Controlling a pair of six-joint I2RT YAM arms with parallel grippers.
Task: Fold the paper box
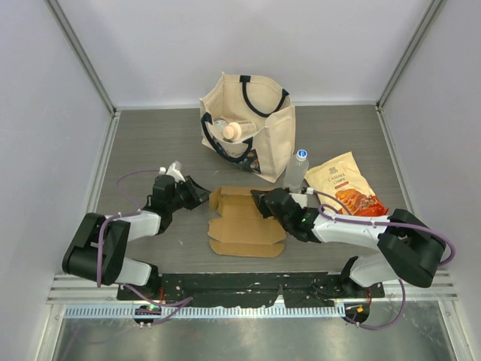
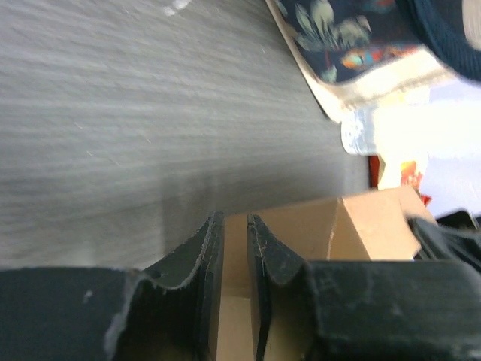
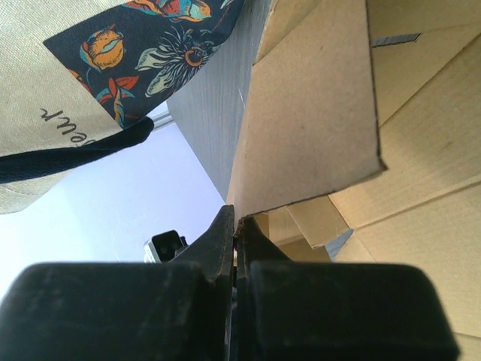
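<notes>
Shows the paper box (image 1: 244, 226) at the centre of the top view, resting on the grey surface (image 1: 150, 143) as a brown blank, with its far part raised and its notched flaps spread flat toward the bottom of the frame. Places the left gripper (image 1: 201, 194) at the box's left edge, left of centre. In the left wrist view, leaves its 2 fingers (image 2: 207, 263) a narrow gap apart with brown cardboard filling that gap; cannot tell whether clamped on it or merely straddling it. Places the right gripper (image 1: 260, 200) at the box's upper right edge, just right of centre. In the right wrist view, presses its 2 fingers (image 3: 220, 237) together, clenched on the lower edge of an upright flap of the box. Sets a cream tote bag (image 1: 274, 135) at upper centre, beyond the box, a clear bottle (image 1: 297, 171) at the bag's lower right, and an orange-and-cream snack pouch (image 1: 346, 184) further right, near the right arm.
</notes>
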